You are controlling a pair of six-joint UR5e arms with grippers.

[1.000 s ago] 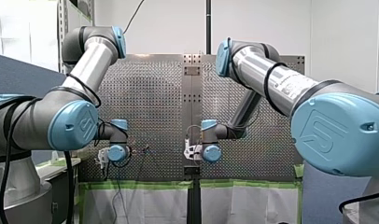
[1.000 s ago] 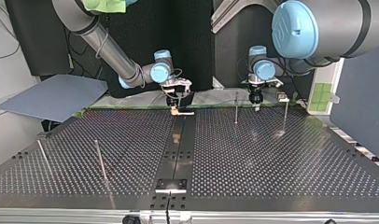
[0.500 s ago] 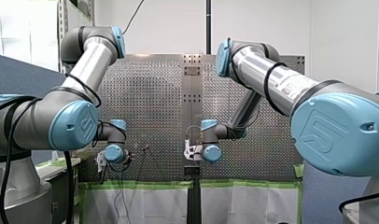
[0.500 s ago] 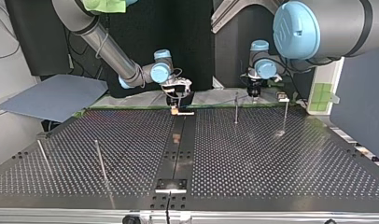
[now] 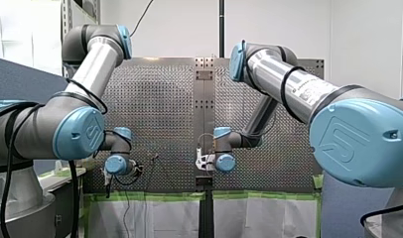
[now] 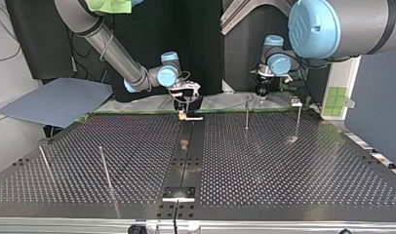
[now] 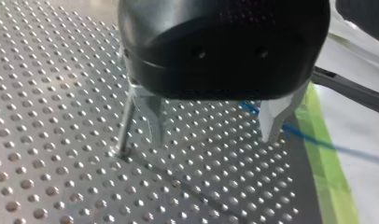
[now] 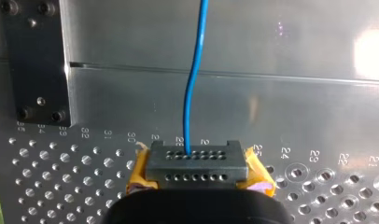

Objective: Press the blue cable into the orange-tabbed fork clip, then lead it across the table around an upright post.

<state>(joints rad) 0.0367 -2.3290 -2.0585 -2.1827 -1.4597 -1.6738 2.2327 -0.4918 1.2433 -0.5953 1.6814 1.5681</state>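
- My left gripper (image 7: pixel 213 140) hangs just above the perforated table (image 7: pixel 47 93). Its two metal fingers (image 7: pixel 273 119) are spread wide, with nothing pinched between them.
- An upright post (image 7: pixel 124 126) stands just outside one finger. The blue cable (image 7: pixel 313 143) runs close past the other finger and off over the green tape (image 7: pixel 330 186).
- In the top view, my left gripper is at the table's far edge, at the view's right, near one of the posts there.
- My right gripper (image 6: pixel 186 108) stands straight over the fork clip (image 6: pixel 190 117) at the middle of that far edge. Orange shows at one end of the clip.
- In the right wrist view, the cable comes out of a grey holed block (image 8: pixel 197 161) flanked by yellow-orange pieces (image 8: pixel 137 179). From there it runs straight ahead over a bare metal strip (image 8: pixel 281 107).
- I cannot tell whether my right gripper is clamped or loose.
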